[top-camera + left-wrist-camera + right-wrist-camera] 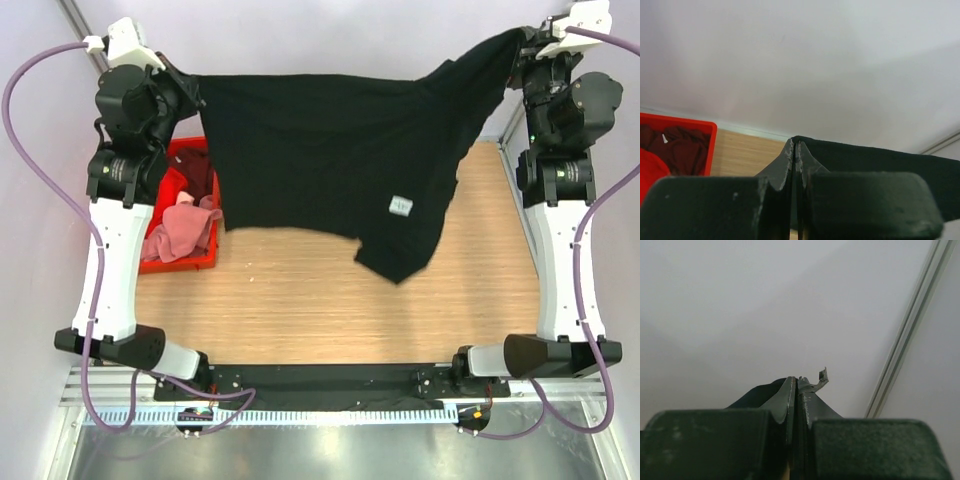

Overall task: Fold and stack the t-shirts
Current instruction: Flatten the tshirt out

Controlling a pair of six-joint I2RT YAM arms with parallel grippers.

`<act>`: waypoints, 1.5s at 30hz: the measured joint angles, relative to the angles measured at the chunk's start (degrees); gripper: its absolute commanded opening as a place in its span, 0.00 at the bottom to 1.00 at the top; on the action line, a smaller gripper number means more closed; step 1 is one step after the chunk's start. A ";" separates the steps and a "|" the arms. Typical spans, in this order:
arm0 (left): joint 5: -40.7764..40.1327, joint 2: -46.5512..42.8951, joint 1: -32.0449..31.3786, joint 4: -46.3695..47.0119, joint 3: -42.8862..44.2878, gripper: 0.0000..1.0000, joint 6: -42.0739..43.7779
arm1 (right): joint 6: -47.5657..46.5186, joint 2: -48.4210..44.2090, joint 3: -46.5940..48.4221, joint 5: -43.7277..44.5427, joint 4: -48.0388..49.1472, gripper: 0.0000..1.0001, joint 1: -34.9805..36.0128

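Left gripper (795, 150): fingers pressed together on a corner of the black t-shirt (320, 150); dark cloth runs off to the right of the tips. Right gripper (794, 385): fingers likewise clamped shut on a pinch of the same shirt, with a small pale scrap poking up just past the tips.

The garment hangs spread between the two sets of fingers, raised above the table (300, 310). Its top edge is pulled fairly straight out from the left fingers but dips in a fold shortly before the right ones. The long axis as held runs from one gripper across to the other. The body drapes down from that line, and one lobe droops lowest, nearer the right fingers, just below the white label (401, 206). Which hem is uppermost I cannot tell.

Judgement: light, limp cloth with no stiffness. It will sag wherever unsupported and is best held at corners or seams, as here.

Below the left fingers, a red crate (180, 265) holds a pink shirt (185, 228) and a dark maroon shirt (200, 170), unfolded.
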 measured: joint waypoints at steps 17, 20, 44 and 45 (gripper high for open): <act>7.06 -27.67 0.02 0.26 -10.08 0.00 -2.43 | -1.70 -30.21 -2.47 0.00 -8.07 0.01 0.00; 8.31 -31.58 0.02 -1.40 -8.76 0.00 -3.50 | -1.33 -35.50 -0.72 1.38 -9.62 0.01 0.00; 7.17 -0.11 0.59 4.15 -24.65 0.00 -0.17 | -18.56 0.70 -19.65 6.64 4.98 0.01 3.80; 7.08 3.76 0.85 5.16 -24.37 0.00 0.02 | -18.03 3.45 -21.49 5.33 5.62 0.01 2.64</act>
